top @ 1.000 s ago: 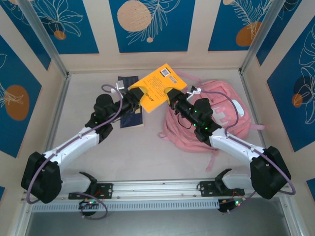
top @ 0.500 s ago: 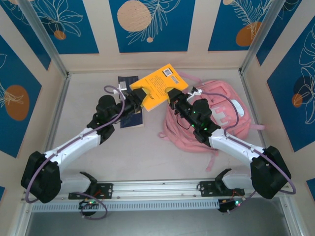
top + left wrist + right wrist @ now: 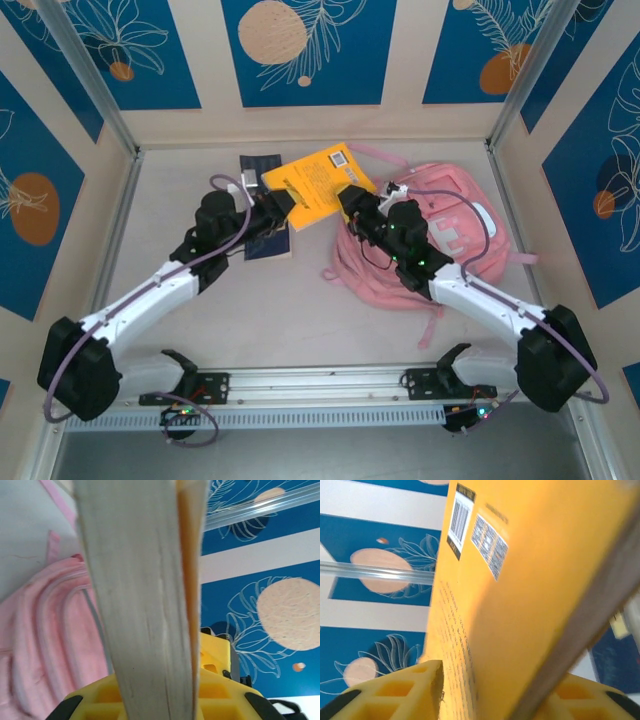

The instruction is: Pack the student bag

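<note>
The left gripper [image 3: 283, 203] clamps the thick orange-yellow paperback book [image 3: 315, 185] by its page edge, above the grey table [image 3: 250, 310]. The right gripper [image 3: 347, 198] straddles the book's other side (squeezing or slack, I cannot tell). The large soft pink fabric student bag [image 3: 455, 240] lies on the table just right of the book

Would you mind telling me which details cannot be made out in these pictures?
Top view: the right arm lies across the student bag; open or zipped, unclear.
Top view: the left gripper and yellow book cover part of the dark blue booklet.
Right wrist view: the book's cover print is blurred.
Left wrist view: the book's page edge blocks the middle.
</note>
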You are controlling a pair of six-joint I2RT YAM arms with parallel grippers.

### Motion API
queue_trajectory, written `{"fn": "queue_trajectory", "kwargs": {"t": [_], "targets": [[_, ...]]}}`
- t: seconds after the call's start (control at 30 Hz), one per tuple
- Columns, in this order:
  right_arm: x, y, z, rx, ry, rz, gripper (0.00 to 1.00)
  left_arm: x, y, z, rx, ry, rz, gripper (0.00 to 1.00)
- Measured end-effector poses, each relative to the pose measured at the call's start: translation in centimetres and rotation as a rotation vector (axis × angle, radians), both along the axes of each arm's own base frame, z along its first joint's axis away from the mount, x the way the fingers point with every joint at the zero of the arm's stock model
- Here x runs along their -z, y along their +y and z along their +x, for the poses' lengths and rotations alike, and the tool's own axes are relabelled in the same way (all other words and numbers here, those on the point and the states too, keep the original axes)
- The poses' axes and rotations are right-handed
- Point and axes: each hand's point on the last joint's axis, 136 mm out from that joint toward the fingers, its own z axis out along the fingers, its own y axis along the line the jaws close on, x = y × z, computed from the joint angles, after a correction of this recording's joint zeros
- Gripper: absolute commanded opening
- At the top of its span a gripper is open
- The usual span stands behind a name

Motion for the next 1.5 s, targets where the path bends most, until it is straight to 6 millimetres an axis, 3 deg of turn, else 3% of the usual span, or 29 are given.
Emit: {"fn": "queue_trajectory", "kwargs": {"t": [0.1,0.23,0.37,0.47,0.57,0.7,0.83,0.97,1.3,1.5], "targets": [[0.9,-1.5,-1.1,0.000,0.031,-0.124,0.61,-0.2,2.2,-0.8,-0.039,-0.017,0.128,0.00],[1.6,-3.2,-1.5,-0.049,0.027,-0.328,0.58,-0.4,5.2,-2.2,-0.079,-0.038,0.304,0.00],[3.7,-2.7,-0.7,-0.203,0.085,-0.587,0.53,1.0,7.5,-3.4,-0.079,-0.027,0.469,0.00],[6.1,-1.2,-0.1,-0.352,0.122,-0.785,0.49,3.2,9.0,-4.1,-0.058,0.005,0.593,0.00],[9.8,-0.6,-1.0,-0.490,0.184,-0.966,0.47,4.9,10.1,-4.9,-0.037,0.030,0.696,0.00],[14.2,-1.0,-3.0,-0.640,0.296,-1.122,0.41,5.4,11.2,-5.5,-0.030,0.016,0.773,0.00],[16.4,-1.7,-3.1,-0.680,0.354,-1.244,0.42,5.7,11.9,-5.6,-0.037,-0.001,0.807,0.00],[17.0,-3.0,-2.4,-0.651,0.364,-1.383,0.48,6.2,12.4,-5.8,-0.035,-0.003,0.836,0.00],[16.1,-7.6,1.0,-0.529,0.370,-1.597,0.86,6.6,12.6,-5.9,-0.035,-0.013,0.854,0.00],[16.9,-9.2,2.3,-0.508,0.399,-1.673,0.87,6.8,12.6,-6.0,-0.031,-0.010,0.858,0.00]]}}
